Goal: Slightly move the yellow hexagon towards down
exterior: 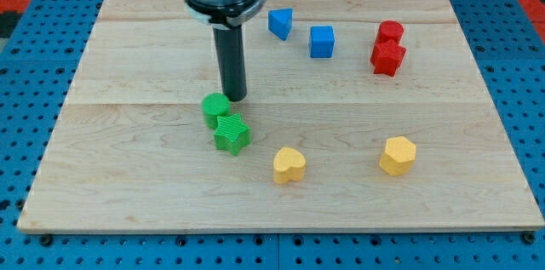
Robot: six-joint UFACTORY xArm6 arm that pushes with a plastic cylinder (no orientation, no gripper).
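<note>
The yellow hexagon (398, 155) lies on the wooden board (128, 185) at the view's lower right. My tip (235, 98) rests on the board left of centre, far to the left of and above the hexagon. It stands just right of and above a green round block (215, 107). A green star-shaped block (232, 134) lies directly below that, touching it. A yellow heart-shaped block (289, 165) lies between the green blocks and the hexagon.
A blue triangular block (280, 23) and a blue cube (321, 41) lie near the view's top centre. Two red blocks, a round one (390, 31) and a star-shaped one (387, 57), touch at the upper right. Blue pegboard (34, 66) surrounds the board.
</note>
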